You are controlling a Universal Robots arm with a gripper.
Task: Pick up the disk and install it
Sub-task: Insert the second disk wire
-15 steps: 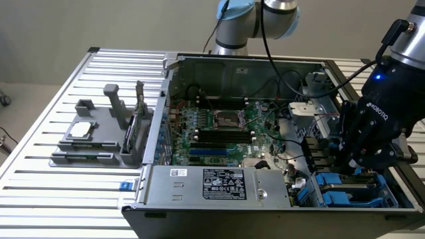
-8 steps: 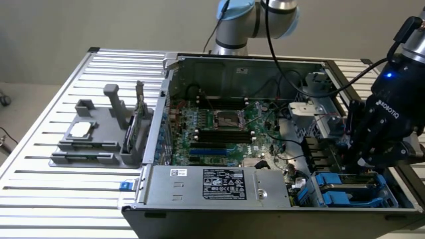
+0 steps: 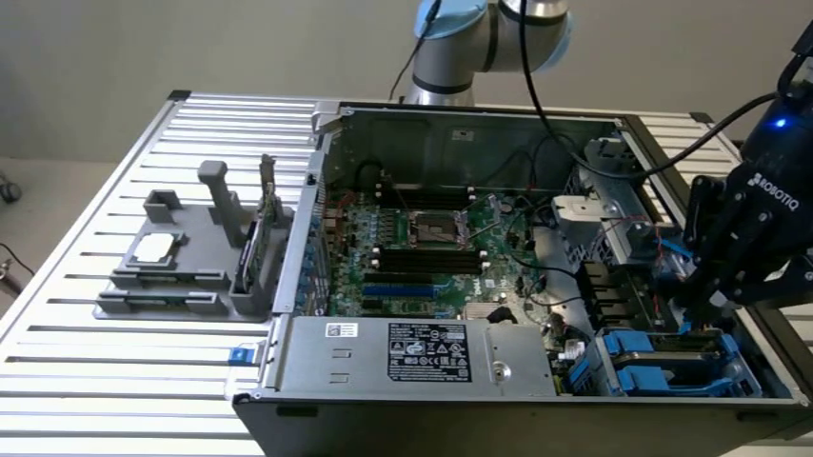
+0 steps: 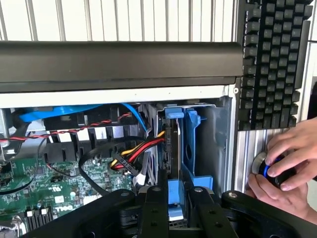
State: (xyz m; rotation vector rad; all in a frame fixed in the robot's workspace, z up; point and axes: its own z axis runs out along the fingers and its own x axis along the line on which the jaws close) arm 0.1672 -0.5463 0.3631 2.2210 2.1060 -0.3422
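End effector [image 3: 719, 303]: black, lowered over the drive bay at the exterior view's right end of the open computer case [image 3: 381, 405]; fingers [image 4: 154, 208] partly open and clear of the blue-framed disk [image 4: 174, 148], which stands on edge inside the bay. Left to right in the exterior view: grey stand [image 3: 178, 276] on the slatted bench [image 3: 102, 219], green circuit board [image 3: 426, 248], labelled power supply box [image 3: 413, 354], blue drive bay [image 3: 667, 367]. Progress: disk picked up and largely seated (full seating cannot be confirmed); gripper not holding it. Person's hands [image 4: 285, 171] hold a round object beside a keyboard [image 4: 270, 64].
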